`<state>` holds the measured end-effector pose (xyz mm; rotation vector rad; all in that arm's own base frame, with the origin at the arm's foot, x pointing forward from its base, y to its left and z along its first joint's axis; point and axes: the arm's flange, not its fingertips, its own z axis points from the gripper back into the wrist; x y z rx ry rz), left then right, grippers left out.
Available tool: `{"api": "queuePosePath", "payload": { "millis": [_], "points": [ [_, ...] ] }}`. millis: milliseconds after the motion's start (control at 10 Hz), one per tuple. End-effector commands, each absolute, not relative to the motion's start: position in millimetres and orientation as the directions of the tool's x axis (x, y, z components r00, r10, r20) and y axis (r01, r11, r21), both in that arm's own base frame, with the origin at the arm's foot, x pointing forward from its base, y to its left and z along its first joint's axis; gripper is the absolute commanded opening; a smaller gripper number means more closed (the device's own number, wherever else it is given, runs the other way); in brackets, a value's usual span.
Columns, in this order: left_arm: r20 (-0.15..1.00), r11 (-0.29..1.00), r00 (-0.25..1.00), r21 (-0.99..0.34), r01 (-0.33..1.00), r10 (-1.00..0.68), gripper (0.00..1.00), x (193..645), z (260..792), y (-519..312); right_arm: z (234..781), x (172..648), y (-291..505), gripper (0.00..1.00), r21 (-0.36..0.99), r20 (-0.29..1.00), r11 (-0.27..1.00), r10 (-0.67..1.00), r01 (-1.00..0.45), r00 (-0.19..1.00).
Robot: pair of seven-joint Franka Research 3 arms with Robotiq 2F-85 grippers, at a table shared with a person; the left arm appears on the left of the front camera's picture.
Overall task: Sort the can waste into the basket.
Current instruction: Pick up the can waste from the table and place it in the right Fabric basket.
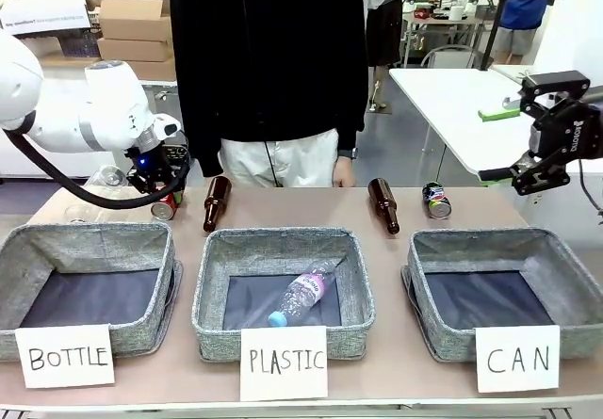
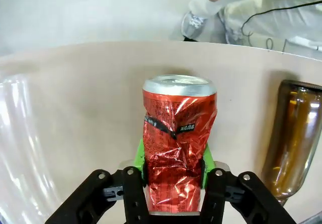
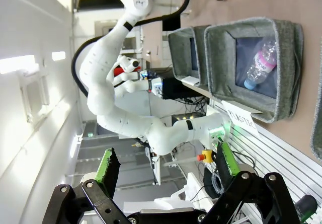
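My left gripper (image 1: 162, 193) is shut on the dented red can (image 1: 166, 208), low over the table's far left. In the left wrist view the green pads (image 2: 207, 159) press both sides of the crumpled red can (image 2: 178, 138), silver top pointing away. The dark blue Pepsi can (image 1: 435, 200) lies on the table at the far right, behind the grey basket (image 1: 556, 273) with the "CAN" sign (image 1: 516, 358). My right gripper (image 1: 491, 146) hangs open and empty, high at the right; in its own view my right gripper (image 3: 167, 163) holds nothing.
Two brown glass bottles (image 1: 216, 202) (image 1: 383, 205) lie behind the middle basket. The "PLASTIC" basket (image 1: 212, 292) holds a clear bottle (image 1: 303, 297). The "BOTTLE" basket (image 1: 19, 249) sits at left. A clear plastic bottle (image 2: 20, 148) lies beside the red can. A person (image 1: 273, 61) stands opposite.
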<state>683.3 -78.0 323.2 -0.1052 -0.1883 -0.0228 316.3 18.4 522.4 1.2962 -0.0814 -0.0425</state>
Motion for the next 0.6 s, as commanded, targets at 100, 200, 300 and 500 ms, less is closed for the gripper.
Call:
{"api": "queuePosePath", "payload": {
  "millis": [100, 200, 300, 500],
  "points": [
    [0.166, 0.992, 0.986, -0.122, 0.015, 0.005, 0.0, 676, 324, -72, 524, 319, 21, 1.0, 0.968, 0.062, 0.247, -0.077, -0.041, 0.995],
    [0.176, 0.992, 0.984, -0.124, 0.014, 0.008, 0.0, 671, 330, -69, 524, 319, 21, 1.0, 0.968, 0.062, 0.247, -0.077, -0.041, 0.995],
    [0.19, 0.989, 0.982, -0.142, 0.025, 0.002, 0.0, 658, 354, -64, 524, 319, 21, 1.0, 0.968, 0.062, 0.247, -0.077, -0.041, 0.995],
    [0.201, 0.951, 0.973, -0.263, 0.163, -0.111, 0.0, 585, 452, -47, 524, 319, 21, 1.0, 0.968, 0.062, 0.247, -0.077, -0.041, 0.995]
  ]
}}
